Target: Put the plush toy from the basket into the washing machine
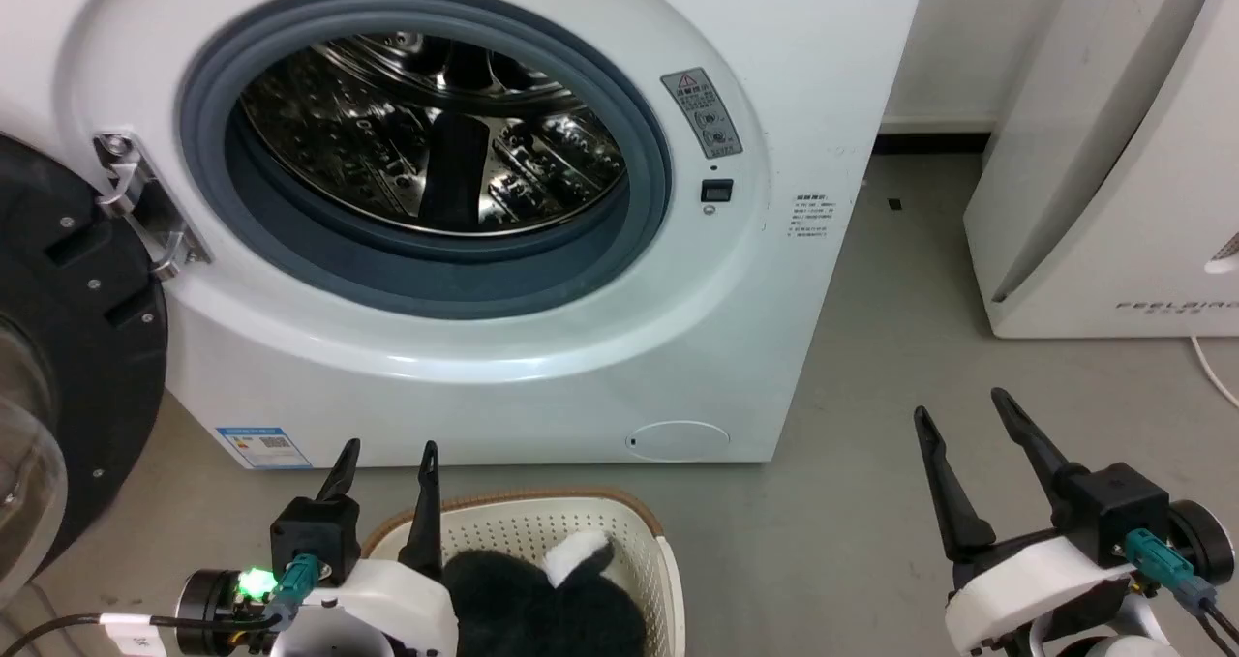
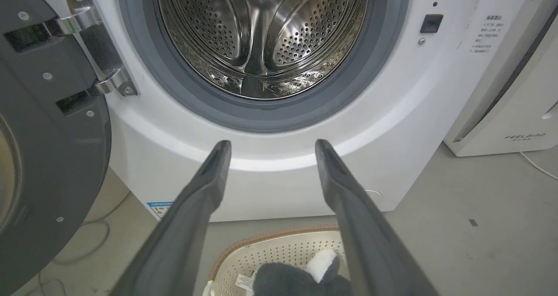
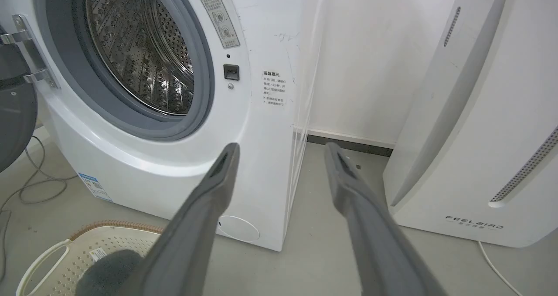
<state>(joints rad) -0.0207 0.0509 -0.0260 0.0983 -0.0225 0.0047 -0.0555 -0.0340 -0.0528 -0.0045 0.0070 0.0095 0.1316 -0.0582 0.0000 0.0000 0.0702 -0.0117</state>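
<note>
Hanging open at the left of the washing machine (image 1: 542, 376), the black-framed door (image 1: 68, 347) is carried on a metal hinge (image 1: 145, 212). The steel drum (image 1: 426, 125) can be seen through the grey seal (image 1: 639, 241), and nothing can be made out lying in it.

Before the washing machine's lower left corner, the left gripper (image 1: 389, 444) is held low. Its pale wrist is kept roughly level and its two dark fingers are pointed up toward the machine's front panel. The fingers are spread apart and nothing is held between them. In the head view, one finger is seen across the far left rim of the basket (image 1: 668, 560); whether it touches the rim cannot be told.

The basket is set on the grey floor (image 1: 852, 463) just in front of the washing machine's base, below the door opening. The plush toy (image 1: 542, 599) is lying inside it, with a white patch turned toward the machine.

Off the washing machine's right front corner, the right gripper (image 1: 958, 403) is held over bare floor, well apart from the basket. Its fingers are raised and tilted slightly leftward, spread wide, with nothing grasped.

To the right of the washing machine, across a strip of floor, a white appliance (image 1: 1113, 202) lettered FEELBIRD is stood.
</note>
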